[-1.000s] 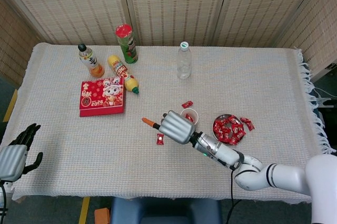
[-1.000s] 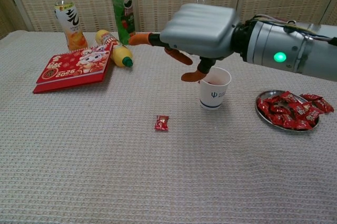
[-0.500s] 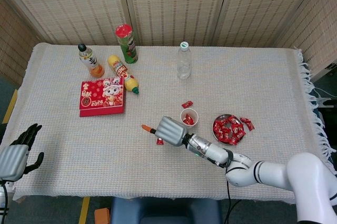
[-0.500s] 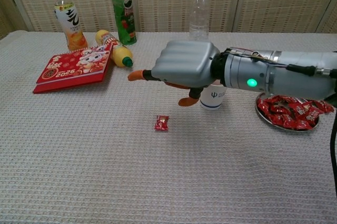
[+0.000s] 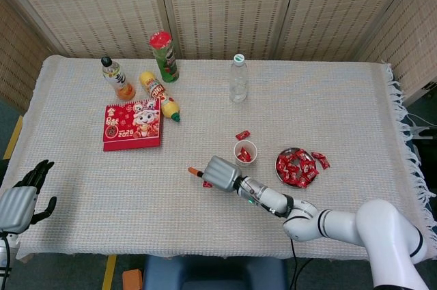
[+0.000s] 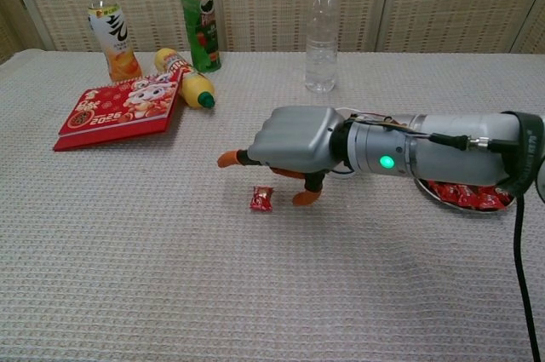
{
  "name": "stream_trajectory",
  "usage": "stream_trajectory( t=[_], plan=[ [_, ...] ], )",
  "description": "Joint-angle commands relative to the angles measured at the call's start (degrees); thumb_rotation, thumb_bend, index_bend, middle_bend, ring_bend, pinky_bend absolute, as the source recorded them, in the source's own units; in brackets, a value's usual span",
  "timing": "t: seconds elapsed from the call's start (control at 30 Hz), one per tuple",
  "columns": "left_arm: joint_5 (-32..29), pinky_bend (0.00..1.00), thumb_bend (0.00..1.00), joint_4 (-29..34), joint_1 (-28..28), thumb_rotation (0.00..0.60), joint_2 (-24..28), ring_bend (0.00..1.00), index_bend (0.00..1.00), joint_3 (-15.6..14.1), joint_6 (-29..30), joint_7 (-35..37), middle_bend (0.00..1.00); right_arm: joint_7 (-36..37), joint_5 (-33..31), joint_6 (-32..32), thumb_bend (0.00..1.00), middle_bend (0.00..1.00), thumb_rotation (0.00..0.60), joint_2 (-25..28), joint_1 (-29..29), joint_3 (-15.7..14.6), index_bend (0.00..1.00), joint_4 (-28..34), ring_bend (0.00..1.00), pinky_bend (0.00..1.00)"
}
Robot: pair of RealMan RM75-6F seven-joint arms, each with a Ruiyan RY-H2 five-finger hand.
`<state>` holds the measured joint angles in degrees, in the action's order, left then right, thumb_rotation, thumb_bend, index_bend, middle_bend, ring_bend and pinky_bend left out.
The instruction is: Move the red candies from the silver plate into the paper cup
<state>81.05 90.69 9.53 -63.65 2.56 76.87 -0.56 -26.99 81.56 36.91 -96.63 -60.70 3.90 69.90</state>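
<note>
- Our right hand [image 6: 285,142] hovered low over a stray red-wrapped candy [image 6: 261,198] on the cloth, fingers spread and holding nothing.
- Our left hand [image 5: 20,201] waited open at the table edge.
- We judged the task partly done: a few candies showed in the white paper cup [image 5: 245,151], many remained on the round silver plate [image 5: 281,158].
- We worked on a pale woven tablecloth [image 5: 307,99] before slatted reed screens [image 5: 225,7].
</note>
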Motion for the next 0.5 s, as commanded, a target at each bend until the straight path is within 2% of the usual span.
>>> stream_trajectory(
  t=[0.03, 0.2, 0.33, 0.5],
  plan=[
    [0.10, 0.36, 0.45, 0.02, 0.02, 0.600, -0.01, 0.13, 0.01, -0.05, 0.01, -0.03, 0.00, 0.63, -1.01, -0.65, 0.18, 0.80, 0.600, -0.12, -0.14, 0.37, 0.00, 0.11, 0.70, 0.95],
    [0.10, 0.36, 0.45, -0.01, -0.08, 0.600, 0.06, 0.13, 0.01, 0.00, 0.25, 0.20, 0.00, 1.32, -2.01, -1.68, 0.18, 0.81, 0.600, 0.55, -0.38, 0.37, 0.02, 0.55, 0.70, 0.95],
    [0.34, 0.36, 0.45, -0.01, -0.03, 0.600, 0.03, 0.13, 0.01, -0.12, 0.21, 0.14, 0.00, 1.33, -1.79, -0.91, 0.18, 0.80, 0.600, 0.48, -0.43, 0.44, 0.17, 0.36, 0.70, 0.95],
    [0.34, 0.36, 0.45, 0.04, -0.01, 0.600, -0.01, 0.13, 0.00, -0.16, 0.18, -0.05, 0.00, 0.76, -1.73, -0.39, 0.18, 0.80, 0.600, -0.65, -0.56, 0.31, 0.27, -0.91, 0.71, 0.96]
  ],
)
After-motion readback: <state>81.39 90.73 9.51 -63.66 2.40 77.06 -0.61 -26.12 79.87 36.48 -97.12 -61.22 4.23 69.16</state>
